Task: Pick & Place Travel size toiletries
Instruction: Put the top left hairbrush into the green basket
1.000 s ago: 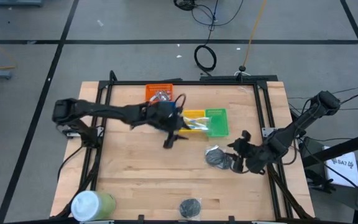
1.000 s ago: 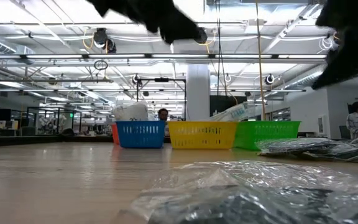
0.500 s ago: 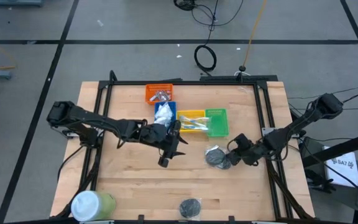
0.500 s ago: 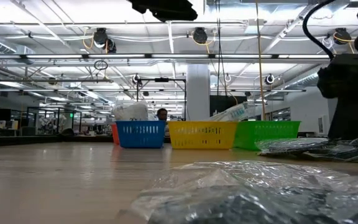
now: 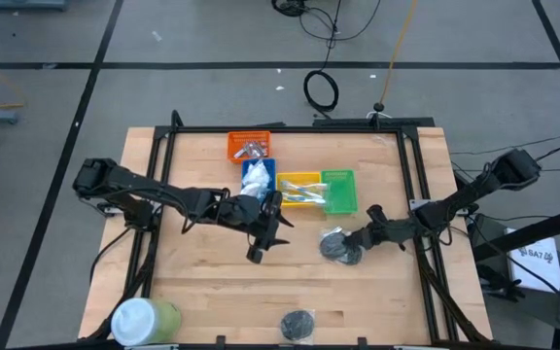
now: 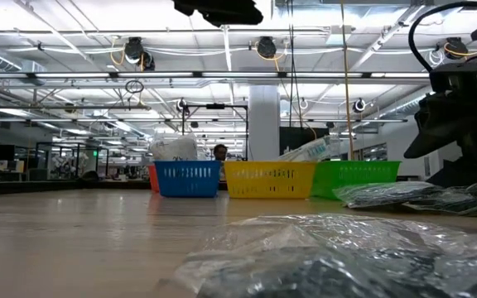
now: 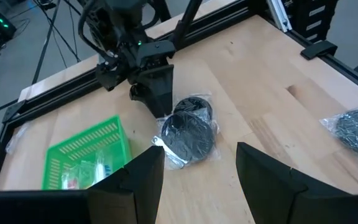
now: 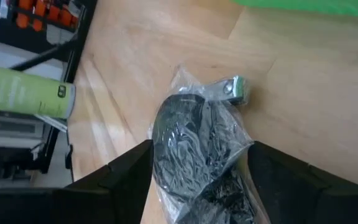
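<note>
Two dark grey round discs in clear wrap (image 5: 336, 246) lie flat on the table right of centre, and show up close in the right wrist view (image 8: 194, 140). My right gripper (image 5: 354, 240) is open and low at them, one finger on either side (image 8: 207, 180); no touch shows. My left gripper (image 5: 267, 243) is open and hovers above the table's middle, looking toward the same discs (image 7: 188, 134). A third wrapped disc (image 5: 297, 323) lies at the near edge. White packets fill the blue tray (image 5: 258, 176).
Orange (image 5: 249, 146), blue, yellow (image 5: 299, 190) and green (image 5: 339, 191) trays stand in a cluster at the far middle. A large green cylinder with a white cap (image 5: 145, 319) lies at the near left corner. Bare wood spreads across the table's left half and near middle.
My left gripper has drawn back from over the trays toward the near edge, then held still. My right gripper has moved toward the table's left and down, closing in on the two wrapped discs. The discs have shifted slightly to the left.
</note>
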Controlling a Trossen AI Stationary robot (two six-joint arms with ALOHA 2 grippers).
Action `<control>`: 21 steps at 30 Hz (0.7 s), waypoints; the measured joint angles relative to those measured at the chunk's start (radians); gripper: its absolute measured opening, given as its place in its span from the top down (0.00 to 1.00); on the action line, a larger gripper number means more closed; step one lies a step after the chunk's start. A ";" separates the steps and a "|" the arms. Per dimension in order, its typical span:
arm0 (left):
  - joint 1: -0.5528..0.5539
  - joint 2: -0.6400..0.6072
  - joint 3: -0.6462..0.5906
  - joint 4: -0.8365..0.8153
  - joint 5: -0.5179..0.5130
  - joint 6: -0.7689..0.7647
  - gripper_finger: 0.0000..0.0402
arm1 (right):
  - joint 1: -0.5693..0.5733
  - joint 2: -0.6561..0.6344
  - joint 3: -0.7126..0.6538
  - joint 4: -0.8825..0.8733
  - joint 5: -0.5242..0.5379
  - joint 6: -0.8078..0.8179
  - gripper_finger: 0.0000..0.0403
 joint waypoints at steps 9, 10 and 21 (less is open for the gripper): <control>0.002 0.000 0.000 0.002 -0.001 0.010 0.51 | -0.044 0.023 -0.002 0.003 -0.013 -0.036 0.39; 0.002 0.000 0.000 0.002 -0.001 0.010 0.51 | -0.047 0.031 -0.002 0.005 -0.012 -0.038 0.39; 0.007 0.000 0.000 0.002 -0.008 0.009 0.51 | -0.052 0.123 0.057 -0.002 -0.040 -0.105 0.39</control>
